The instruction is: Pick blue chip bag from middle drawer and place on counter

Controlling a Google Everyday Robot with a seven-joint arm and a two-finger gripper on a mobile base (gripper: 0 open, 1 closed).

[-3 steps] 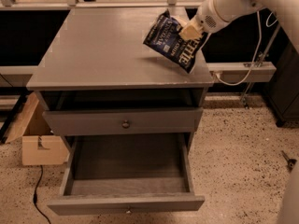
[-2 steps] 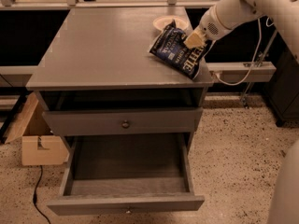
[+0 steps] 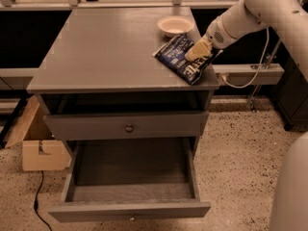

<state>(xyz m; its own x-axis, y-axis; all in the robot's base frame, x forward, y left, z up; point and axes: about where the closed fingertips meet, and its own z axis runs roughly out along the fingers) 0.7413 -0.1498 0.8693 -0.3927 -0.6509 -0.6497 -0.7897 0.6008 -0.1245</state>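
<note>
Nearest, the drawer stands pulled out. Above it, the counter has open room across its left and middle. The bag lies against the right edge. The gripper is opening over its upper part, and a bowl sits just behind.
</note>
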